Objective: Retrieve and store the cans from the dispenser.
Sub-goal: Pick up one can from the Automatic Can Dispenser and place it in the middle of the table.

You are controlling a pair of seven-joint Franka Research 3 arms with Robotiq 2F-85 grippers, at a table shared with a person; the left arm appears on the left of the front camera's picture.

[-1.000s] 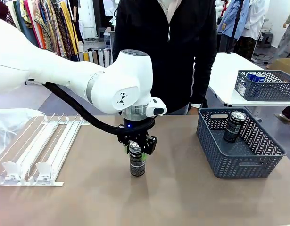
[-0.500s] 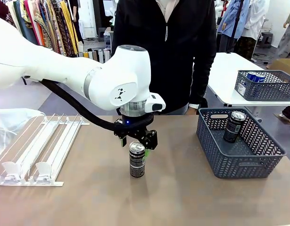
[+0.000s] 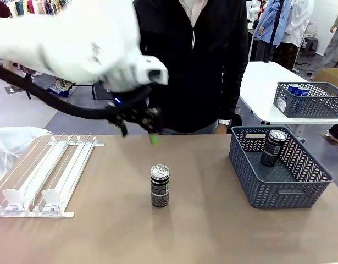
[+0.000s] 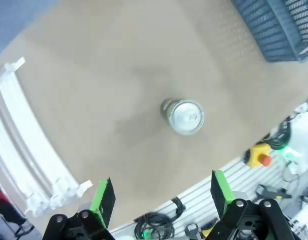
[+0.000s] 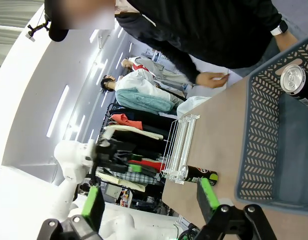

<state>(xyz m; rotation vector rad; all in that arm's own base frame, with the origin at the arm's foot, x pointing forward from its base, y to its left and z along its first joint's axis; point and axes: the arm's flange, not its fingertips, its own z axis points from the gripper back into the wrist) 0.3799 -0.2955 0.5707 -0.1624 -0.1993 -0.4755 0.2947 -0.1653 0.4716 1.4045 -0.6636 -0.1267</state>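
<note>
Now a black can [image 3: 160,186] is seen standing upright near the middle of the brown table [image 3: 212,231], with its silver top facing up and nothing touching it. The left gripper [image 3: 138,132] is seen blurred above the table's far edge, up and to the left of that can and well apart from it, with its green-padded fingers [image 3: 153,138] spread wide and nothing between them. From the left wrist camera the same can [image 4: 183,116] is viewed from above, far beyond the two green pads [image 4: 103,196], which stand wide at the bottom of the frame on either side of it; the can lies between their lines but well clear of both. A second black can [image 3: 273,147] is seen leaning inside the dark grey basket [image 3: 278,190] at the table's right. The white rack [image 3: 45,176] is laid flat at the table's left, its lanes running toward the far side. From the right wrist camera the right gripper [image 5: 151,200] is shown with its fingers wide and nothing held, the basket wall [image 5: 264,150] just beyond them and the can inside it [image 5: 297,82] near the upper right. A person in a black top [image 3: 196,60] is seen standing at the far side.
</note>
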